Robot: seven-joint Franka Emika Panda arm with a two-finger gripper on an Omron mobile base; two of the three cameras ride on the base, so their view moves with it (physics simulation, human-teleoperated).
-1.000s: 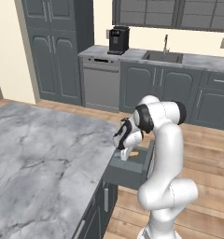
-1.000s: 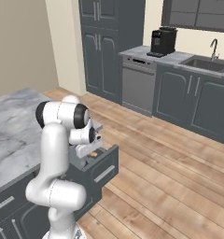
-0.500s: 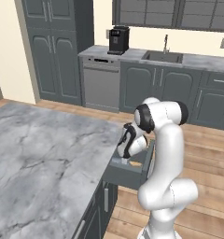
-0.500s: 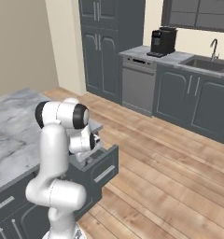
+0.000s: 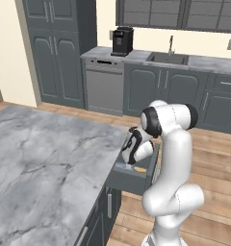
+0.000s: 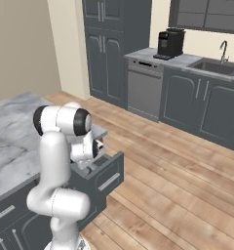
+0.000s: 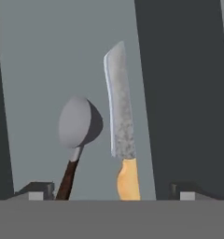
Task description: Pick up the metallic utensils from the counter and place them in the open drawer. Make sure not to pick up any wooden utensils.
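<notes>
Knife (image 7: 119, 126) and grey-headed utensil (image 7: 75, 128) lie side by side on floor of open drawer (image 5: 136, 177), both apart from fingers. Gripper (image 7: 111, 191) directly above, jaws spread wide, holding nothing. Risk: careless retract could clip drawer wall or drag fingertip (image 7: 37, 190) across handle, shifting utensils.
</notes>
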